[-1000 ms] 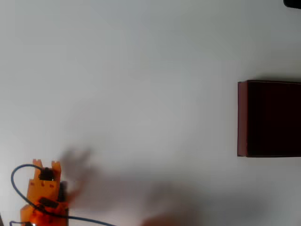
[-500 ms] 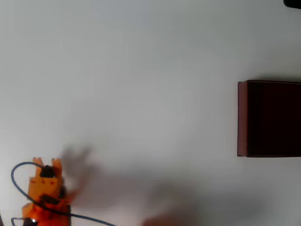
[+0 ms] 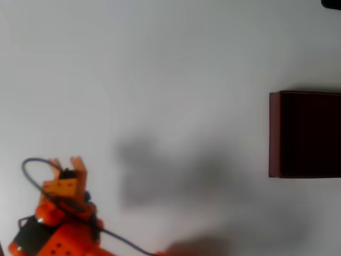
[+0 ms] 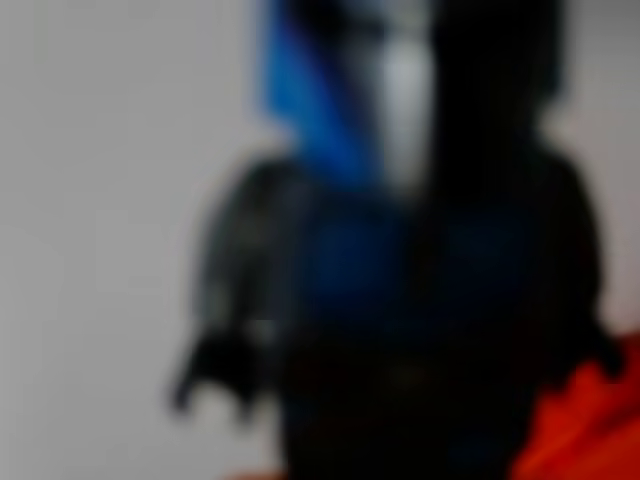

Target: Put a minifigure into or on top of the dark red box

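Note:
In the wrist view the minifigure looms very close and blurred, with a dark blue body, a lighter blue top and a pale stripe. An orange finger shows at its lower right. My orange gripper is at the lower left of the overhead view and appears shut on the figure, which I cannot make out from above. The dark red box sits at the right edge, cut off by the frame, far from the gripper. Its inside is very dark.
The white table is bare between the gripper and the box. A blue cable loops over the arm. The arm's shadow lies on the middle of the table, and a dark object sits in the top right corner.
The arm has moved up and slightly right in the overhead view. Its shadow has shifted from beside the gripper to the middle of the table.

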`<state>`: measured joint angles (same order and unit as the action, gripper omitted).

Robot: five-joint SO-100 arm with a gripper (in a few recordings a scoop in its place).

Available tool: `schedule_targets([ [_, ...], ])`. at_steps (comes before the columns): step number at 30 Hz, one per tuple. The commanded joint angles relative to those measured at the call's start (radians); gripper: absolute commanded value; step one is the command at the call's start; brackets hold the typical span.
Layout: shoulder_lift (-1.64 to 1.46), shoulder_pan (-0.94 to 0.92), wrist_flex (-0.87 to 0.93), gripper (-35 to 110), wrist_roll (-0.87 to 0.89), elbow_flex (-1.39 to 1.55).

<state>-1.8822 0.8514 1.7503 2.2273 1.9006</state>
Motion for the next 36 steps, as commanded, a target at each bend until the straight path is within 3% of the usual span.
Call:
schedule_targets([
  [1, -0.095, -0.176, 0.035, 1, -0.227, 0.0],
  [8, -0.212, -0.638, -0.129, 1, -1.106, -0.006],
  [16, -0.393, -1.083, -0.235, 0, -1.666, -0.051],
  [21, -0.362, -1.308, -0.36, 0, -1.816, -0.037],
  [29, -0.057, -1.489, -0.71, 0, -1.876, 0.037],
  [36, 0.365, -1.601, -0.73, 0, -1.922, -0.21],
])
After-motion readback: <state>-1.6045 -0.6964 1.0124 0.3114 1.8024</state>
